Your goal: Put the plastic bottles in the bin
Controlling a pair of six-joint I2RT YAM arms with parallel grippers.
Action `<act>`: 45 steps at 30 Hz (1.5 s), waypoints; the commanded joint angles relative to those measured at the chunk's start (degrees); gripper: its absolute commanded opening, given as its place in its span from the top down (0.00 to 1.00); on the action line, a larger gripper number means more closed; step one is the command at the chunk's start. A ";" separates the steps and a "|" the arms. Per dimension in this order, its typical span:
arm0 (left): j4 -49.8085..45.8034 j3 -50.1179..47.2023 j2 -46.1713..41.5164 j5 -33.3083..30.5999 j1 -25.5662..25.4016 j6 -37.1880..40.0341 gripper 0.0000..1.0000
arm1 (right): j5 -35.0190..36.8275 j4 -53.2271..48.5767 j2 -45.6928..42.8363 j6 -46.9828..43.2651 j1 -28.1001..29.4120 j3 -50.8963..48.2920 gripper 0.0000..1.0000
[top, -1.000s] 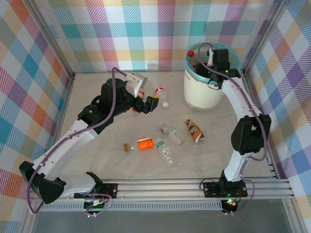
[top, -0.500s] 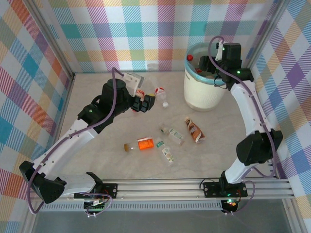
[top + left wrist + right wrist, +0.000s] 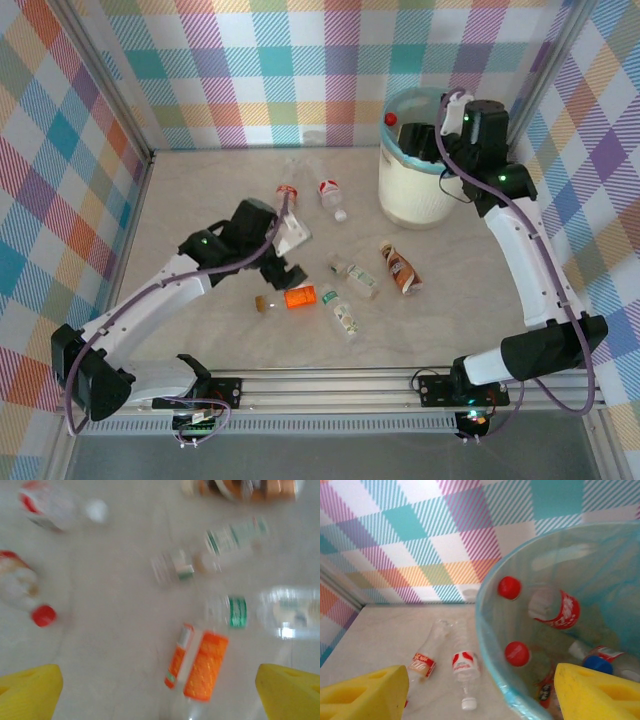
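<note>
Several plastic bottles lie on the table: an orange-labelled one (image 3: 298, 297) (image 3: 200, 665), a green-labelled one (image 3: 343, 315) (image 3: 235, 611), a clear one (image 3: 355, 276), a brown-labelled one (image 3: 398, 266) and two red-labelled ones (image 3: 288, 192) (image 3: 328, 189) (image 3: 422, 663) (image 3: 465, 664). My left gripper (image 3: 281, 272) (image 3: 160, 695) is coming down open toward the orange-labelled bottle, which is not yet between its yellow fingertips (image 3: 27, 690). The cream bin (image 3: 415, 195) with a blue liner (image 3: 490, 645) holds several bottles, one with a red label (image 3: 555, 607). My right gripper (image 3: 452, 108) (image 3: 480, 697) is open and empty over the bin's rim.
Checked walls close the table in at the back and on both sides, and the bin stands in the back right corner. A metal rail (image 3: 400, 385) runs along the near edge. Bare tabletop (image 3: 200, 190) lies at the back left.
My left arm swung from the red-labelled bottles at the back toward the front, over the orange-labelled bottle. My right gripper opened wider and drew back to the right above the bin.
</note>
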 commanded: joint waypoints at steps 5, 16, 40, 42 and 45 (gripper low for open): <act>0.11 -7.25 -0.28 -2.36 -0.48 14.98 0.04 | -2.73 1.99 -1.45 -1.95 2.75 -3.14 0.24; 6.72 -13.17 8.68 -4.03 -0.47 15.25 0.11 | -2.54 2.32 -2.06 -3.98 3.96 -5.29 0.24; 7.87 -12.83 14.38 -3.68 0.04 11.99 0.35 | -1.55 2.55 -1.80 -5.66 3.98 -7.86 0.24; 7.74 -12.91 12.92 -3.42 0.46 11.82 0.36 | -1.41 2.58 -2.05 -5.88 3.99 -7.81 0.24; 7.90 -13.25 9.74 -3.45 1.34 11.54 0.37 | -1.38 2.58 -2.54 -6.02 3.91 -7.78 0.24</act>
